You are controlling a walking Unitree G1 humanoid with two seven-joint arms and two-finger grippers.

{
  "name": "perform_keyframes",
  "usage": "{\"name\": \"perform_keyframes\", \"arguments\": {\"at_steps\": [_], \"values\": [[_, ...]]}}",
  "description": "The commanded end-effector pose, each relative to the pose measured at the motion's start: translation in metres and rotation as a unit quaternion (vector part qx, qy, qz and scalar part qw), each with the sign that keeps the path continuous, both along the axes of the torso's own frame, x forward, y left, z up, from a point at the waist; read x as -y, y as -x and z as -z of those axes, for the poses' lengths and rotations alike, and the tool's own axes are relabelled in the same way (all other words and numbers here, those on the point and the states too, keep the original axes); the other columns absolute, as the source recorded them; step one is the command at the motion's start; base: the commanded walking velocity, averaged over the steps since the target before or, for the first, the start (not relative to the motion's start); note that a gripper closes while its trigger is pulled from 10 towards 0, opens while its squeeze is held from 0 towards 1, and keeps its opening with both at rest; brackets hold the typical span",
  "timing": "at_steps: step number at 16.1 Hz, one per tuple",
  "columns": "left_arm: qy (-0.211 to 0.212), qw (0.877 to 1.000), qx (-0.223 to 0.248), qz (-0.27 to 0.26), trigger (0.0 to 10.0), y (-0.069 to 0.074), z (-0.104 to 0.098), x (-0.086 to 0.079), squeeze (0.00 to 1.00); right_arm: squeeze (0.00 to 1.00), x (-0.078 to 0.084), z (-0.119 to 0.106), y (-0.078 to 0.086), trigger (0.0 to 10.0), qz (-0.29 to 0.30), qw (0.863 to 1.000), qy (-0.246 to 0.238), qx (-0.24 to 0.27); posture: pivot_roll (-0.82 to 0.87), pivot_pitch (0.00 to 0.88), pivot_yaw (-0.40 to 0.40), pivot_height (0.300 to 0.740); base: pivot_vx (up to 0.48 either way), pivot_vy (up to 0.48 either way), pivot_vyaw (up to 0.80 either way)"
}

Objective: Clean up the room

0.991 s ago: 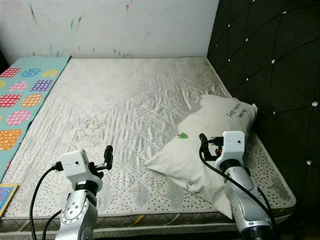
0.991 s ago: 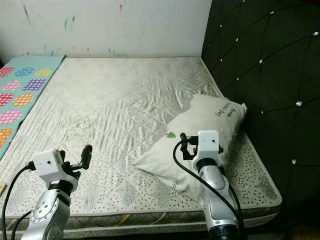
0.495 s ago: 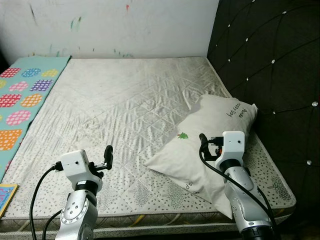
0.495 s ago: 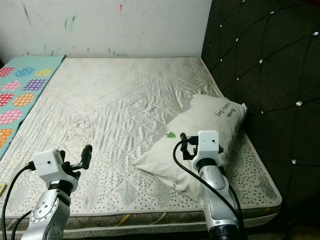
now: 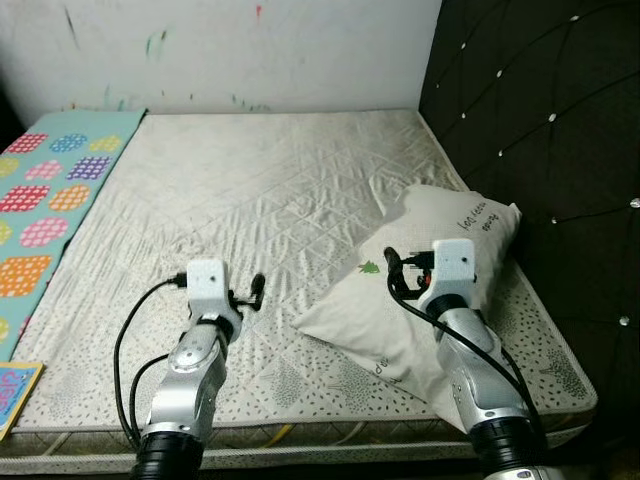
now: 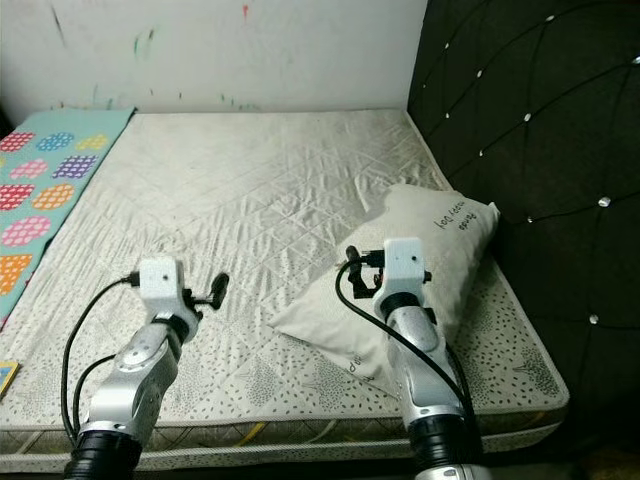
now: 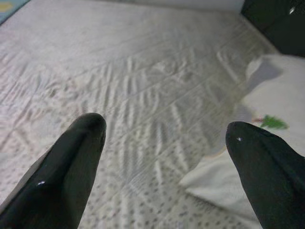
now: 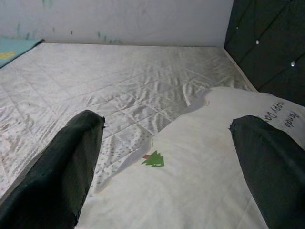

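Pillow (image 5: 430, 275) lying on the right side of the mattress (image 5: 250, 200), up against the headboard (image 5: 540, 130). Patterned mat (image 5: 50, 210) along the left edge. Wall (image 5: 230, 50) behind.

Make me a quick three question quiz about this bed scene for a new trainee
1. True or false: the right gripper is shut on the pillow.
2. Which lies nearest the padded headboard: A) the pillow, B) the colourful patterned mat, C) the left gripper?
3. What small green print is on the pillow?

Key: 1. False; its fingers are open above the pillow. 2. A. 3. A little tree.
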State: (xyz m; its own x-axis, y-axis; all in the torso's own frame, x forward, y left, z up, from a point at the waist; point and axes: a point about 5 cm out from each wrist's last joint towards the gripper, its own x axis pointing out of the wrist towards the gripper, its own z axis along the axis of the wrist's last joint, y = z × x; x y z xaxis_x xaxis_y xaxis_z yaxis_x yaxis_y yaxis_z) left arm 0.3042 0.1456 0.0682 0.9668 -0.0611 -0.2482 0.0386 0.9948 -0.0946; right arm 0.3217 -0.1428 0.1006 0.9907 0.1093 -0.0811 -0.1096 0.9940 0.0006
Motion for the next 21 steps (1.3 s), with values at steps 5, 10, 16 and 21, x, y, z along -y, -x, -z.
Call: {"name": "perform_keyframes", "arguments": {"at_steps": [5,10,16,21], "values": [[-0.018,0.998,0.053,-0.025,10.0,0.015,-0.006,-0.018,0.0,0.0,0.003,0.004,0.011,10.0,-0.016,1.0,0.004,0.004,-0.1,0.0,-0.008,0.74,0.0,0.0,0.0],[-0.044,0.994,0.098,-0.032,10.0,0.061,-0.016,-0.041,0.0,0.0,0.035,-0.003,0.038,10.0,0.003,0.998,0.046,0.036,-0.09,0.0,-0.003,0.74,0.0,0.0,0.0],[-0.078,0.99,0.108,0.036,10.0,0.072,-0.023,-0.038,0.0,0.0,0.033,-0.004,0.044,10.0,-0.021,0.998,0.056,0.022,-0.07,0.0,-0.026,0.74,0.0,0.0,0.0],[-0.023,0.994,0.094,0.054,10.0,0.065,-0.014,-0.017,0.0,0.0,0.015,-0.01,0.034,10.0,-0.02,0.998,0.041,0.037,-0.1,0.0,0.003,0.74,0.0,0.0,0.0]]}}
